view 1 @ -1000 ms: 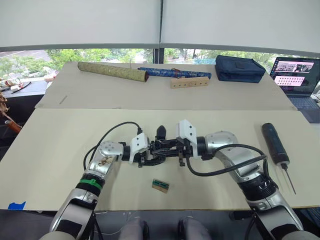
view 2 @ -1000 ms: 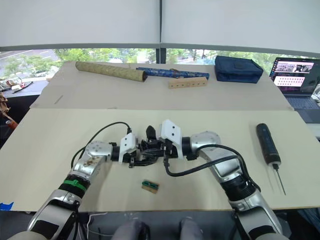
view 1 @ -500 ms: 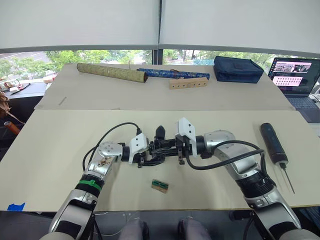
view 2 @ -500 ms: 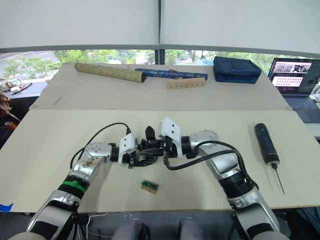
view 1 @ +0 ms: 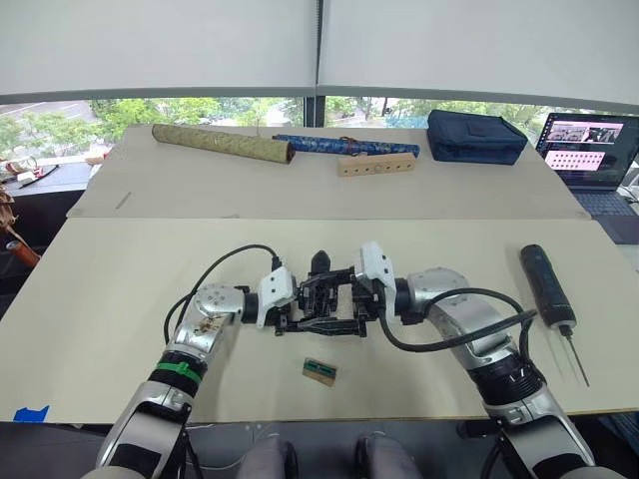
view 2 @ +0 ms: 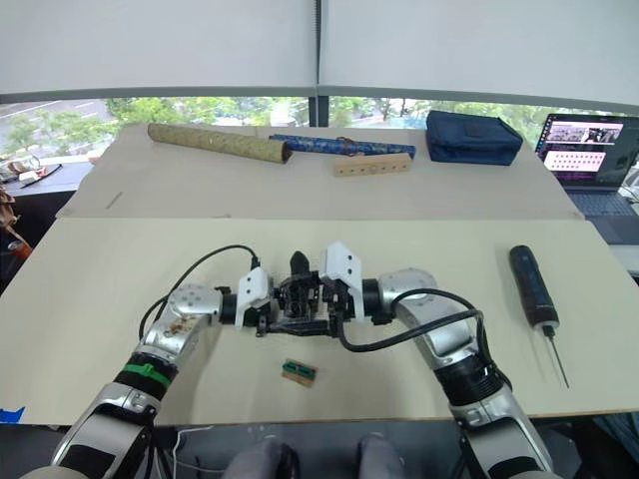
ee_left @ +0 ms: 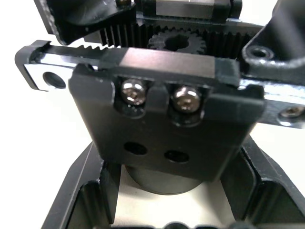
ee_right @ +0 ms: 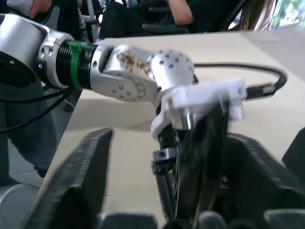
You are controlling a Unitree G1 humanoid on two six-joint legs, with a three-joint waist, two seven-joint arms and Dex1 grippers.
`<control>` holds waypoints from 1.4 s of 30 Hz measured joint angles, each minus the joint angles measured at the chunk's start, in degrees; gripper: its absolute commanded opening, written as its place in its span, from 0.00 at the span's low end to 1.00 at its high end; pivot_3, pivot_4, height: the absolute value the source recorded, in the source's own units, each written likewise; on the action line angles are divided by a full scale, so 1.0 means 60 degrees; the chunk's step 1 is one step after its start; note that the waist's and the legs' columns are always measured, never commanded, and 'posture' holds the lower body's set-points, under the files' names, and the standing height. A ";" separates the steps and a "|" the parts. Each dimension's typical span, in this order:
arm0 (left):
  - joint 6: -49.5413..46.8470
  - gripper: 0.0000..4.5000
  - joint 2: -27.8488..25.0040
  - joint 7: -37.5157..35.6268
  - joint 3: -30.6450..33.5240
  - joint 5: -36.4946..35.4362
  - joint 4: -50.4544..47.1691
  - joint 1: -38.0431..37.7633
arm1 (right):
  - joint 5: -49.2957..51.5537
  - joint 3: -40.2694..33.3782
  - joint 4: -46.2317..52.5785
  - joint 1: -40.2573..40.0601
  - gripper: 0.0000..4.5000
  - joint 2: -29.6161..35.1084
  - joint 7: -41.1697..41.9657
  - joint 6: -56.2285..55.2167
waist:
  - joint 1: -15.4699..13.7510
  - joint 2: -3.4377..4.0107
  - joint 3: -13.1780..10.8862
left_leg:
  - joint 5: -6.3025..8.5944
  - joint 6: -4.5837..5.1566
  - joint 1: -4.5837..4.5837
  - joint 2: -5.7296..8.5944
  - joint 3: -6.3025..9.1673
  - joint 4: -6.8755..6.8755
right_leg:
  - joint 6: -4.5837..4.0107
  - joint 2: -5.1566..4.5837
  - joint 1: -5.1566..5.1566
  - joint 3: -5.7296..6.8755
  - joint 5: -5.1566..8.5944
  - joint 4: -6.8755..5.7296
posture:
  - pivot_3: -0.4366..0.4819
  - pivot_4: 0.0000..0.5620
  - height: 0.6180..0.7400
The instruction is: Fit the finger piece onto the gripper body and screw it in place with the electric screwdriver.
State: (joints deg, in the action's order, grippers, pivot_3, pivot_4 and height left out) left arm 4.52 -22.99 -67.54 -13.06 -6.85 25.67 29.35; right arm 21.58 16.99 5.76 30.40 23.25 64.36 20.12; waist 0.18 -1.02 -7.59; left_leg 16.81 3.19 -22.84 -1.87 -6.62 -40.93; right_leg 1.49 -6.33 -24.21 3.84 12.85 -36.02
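Left end effector (view 1: 290,311) clamping gripper body (view 1: 321,299), right end effector (view 1: 351,302) grip unclear, electric screwdriver (view 1: 549,287) well apart

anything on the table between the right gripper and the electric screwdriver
Nothing visible does. The electric screwdriver lies alone on bare table out to the right, while the right gripper is at the gripper body mid-table. The small green part lies nearer the robot, off that path.

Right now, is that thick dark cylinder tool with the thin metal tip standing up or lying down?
Lying down. The thick dark electric screwdriver rests flat on the beige table beside the right arm, its thin metal bit pointing toward the near edge, untouched by either gripper.
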 measured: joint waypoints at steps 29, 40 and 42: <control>-0.0368 0.99 -0.2946 -0.1831 0.2149 -0.2280 -0.1801 -0.2949 | 0.2224 -0.5578 0.3955 -0.4412 1.00 0.3033 -0.1150 0.0933 | -0.0050 0.0011 -0.0016 | 0.0021 0.0025 0.0007 -0.0009 -0.0002 0.0043 | -0.0025 -0.0039 -0.0007 0.0013 0.0015 0.0017 | 0.48 0.27 1.00; -0.2760 0.99 -0.3451 -0.1475 0.3700 -0.4680 -0.4709 -0.3085 | 0.1677 -1.0181 0.3341 -0.9620 1.00 0.1489 -0.1780 -0.0788 | -0.0142 0.0016 -0.0028 | 0.0049 0.0073 0.0023 -0.0002 -0.0001 0.0025 | -0.0010 -0.0020 0.0016 -0.0025 0.0011 0.0012 | 0.48 0.27 1.00; -0.3230 0.99 -0.3466 -0.1350 0.3709 -0.5013 -0.5313 -0.3066 | 0.1514 -1.0521 0.2900 -1.0019 1.00 0.1415 -0.1803 -0.1208 | -0.0115 0.0016 -0.0028 | 0.0046 0.0068 0.0038 -0.0004 -0.0002 0.0035 | -0.0010 -0.0012 0.0022 -0.0031 0.0016 0.0010 | 0.48 0.27 1.00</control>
State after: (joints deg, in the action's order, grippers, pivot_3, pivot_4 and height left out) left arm -14.86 -43.78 -75.64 9.20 -36.93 -6.21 10.95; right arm 30.66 -46.13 23.16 -29.71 31.74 53.54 12.87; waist -0.51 -0.92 -7.76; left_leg 17.08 3.60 -22.61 -1.89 -6.63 -40.72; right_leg 1.43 -6.40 -24.08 3.66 12.94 -35.96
